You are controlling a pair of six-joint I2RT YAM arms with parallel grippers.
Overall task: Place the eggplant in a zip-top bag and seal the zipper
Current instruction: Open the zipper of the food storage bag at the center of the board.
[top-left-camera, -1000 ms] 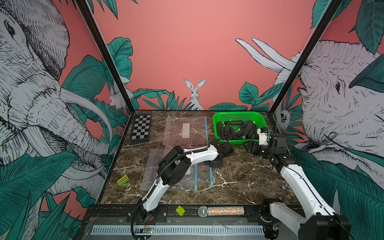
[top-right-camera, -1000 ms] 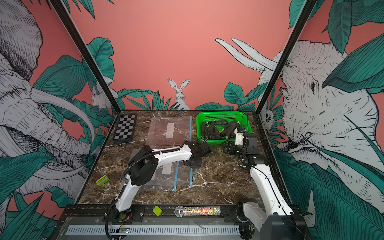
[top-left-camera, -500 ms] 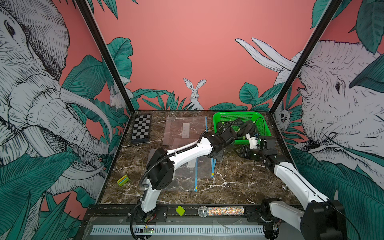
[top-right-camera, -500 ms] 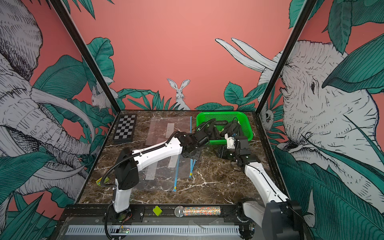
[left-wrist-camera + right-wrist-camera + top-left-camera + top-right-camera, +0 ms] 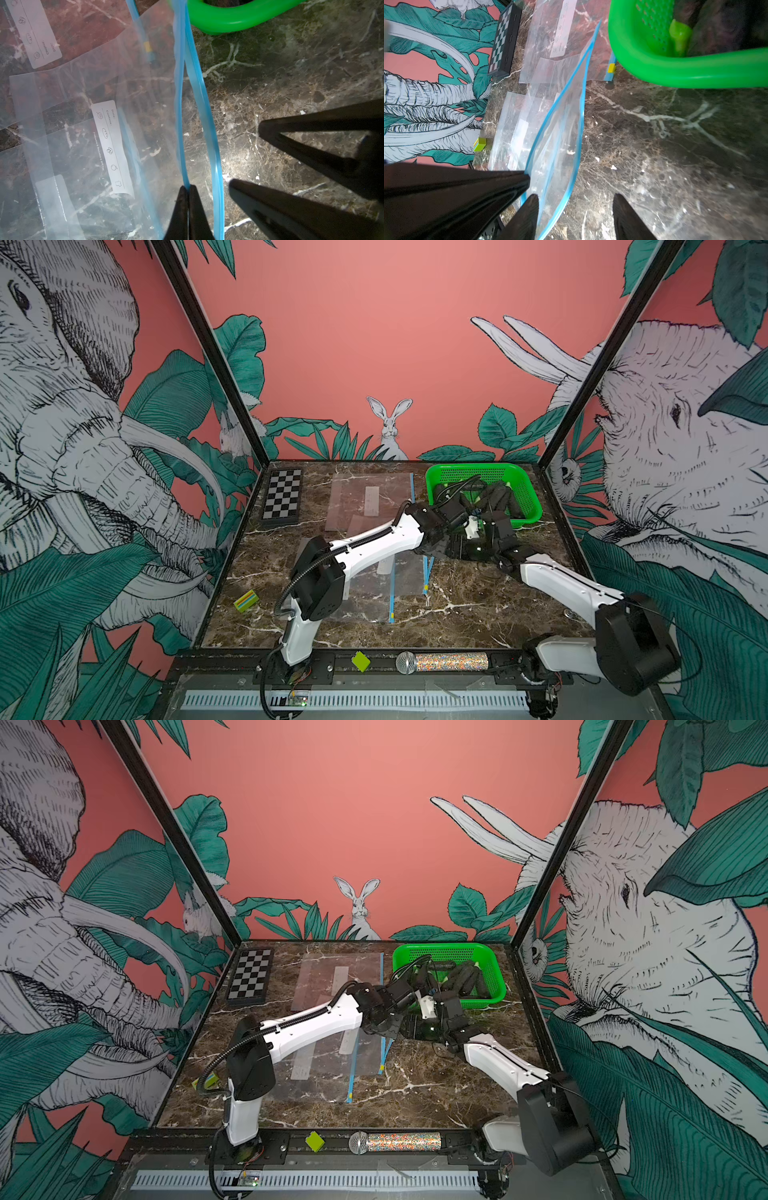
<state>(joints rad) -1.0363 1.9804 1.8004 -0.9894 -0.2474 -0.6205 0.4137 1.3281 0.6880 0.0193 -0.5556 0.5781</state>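
Observation:
My left gripper (image 5: 188,188) is shut on one blue zipper lip of a clear zip-top bag (image 5: 116,87) and holds it up, so the bag's mouth (image 5: 560,145) gapes. The right gripper (image 5: 575,199) is open and just short of the other blue lip (image 5: 566,203); one of its fingertips (image 5: 532,200) is at the bag's mouth. Both arms meet just in front of the green basket (image 5: 528,493) in both top views. Several dark eggplants (image 5: 498,497) lie in that basket; one with a green stem (image 5: 679,35) shows in the right wrist view.
Other clear bags (image 5: 370,497) lie flat on the marble table, one under the left arm (image 5: 374,589). A chessboard (image 5: 282,497) sits at the back left, a green-yellow block (image 5: 245,600) at the left edge. A microphone (image 5: 440,662) lies on the front rail.
The left arm has risen with the bag's lip in its jaws. The right gripper has come away from the basket toward the bag, its jaws narrowing.

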